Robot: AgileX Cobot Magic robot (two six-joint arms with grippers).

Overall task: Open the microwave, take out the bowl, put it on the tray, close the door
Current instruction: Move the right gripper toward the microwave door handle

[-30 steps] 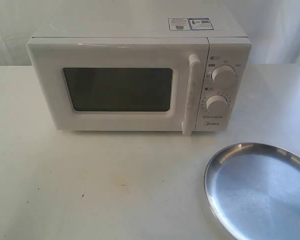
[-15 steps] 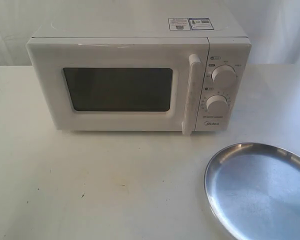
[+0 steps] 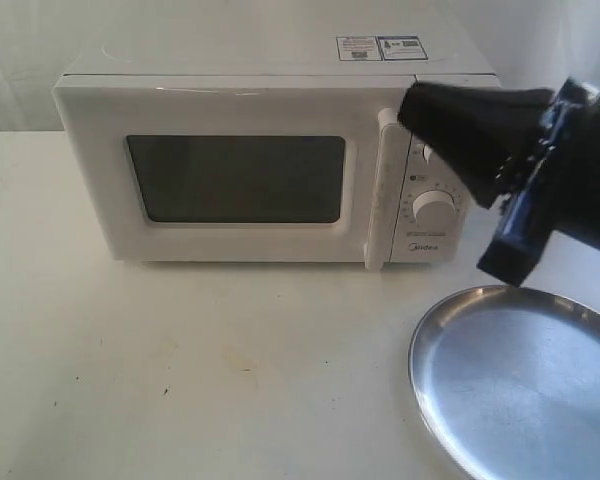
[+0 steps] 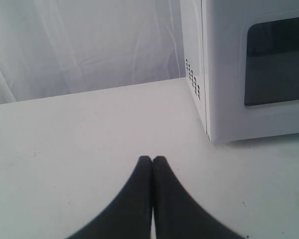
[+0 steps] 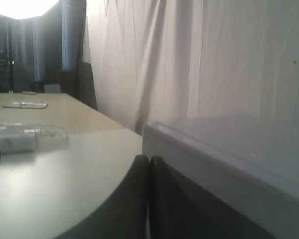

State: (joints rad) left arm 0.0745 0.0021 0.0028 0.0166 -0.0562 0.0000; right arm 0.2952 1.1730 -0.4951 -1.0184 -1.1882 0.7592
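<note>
Right pincer (image 3: 408,104), fingers pressed together, tip just beside handle (image 3: 382,200) top on shut door (image 3: 95,180); tray (image 3: 520,390) at bench (image 3: 180,380) near-right corner.

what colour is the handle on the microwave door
White; the handle shows best in the exterior view.

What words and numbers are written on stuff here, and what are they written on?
"Midea": on the front of the microwave, just below the lower knob.
The stickers on the microwave's top: there is print, but it is too small to read.
The marks around the lower knob: too small and blurred to read.
Neither wrist view shows any writing.
</note>
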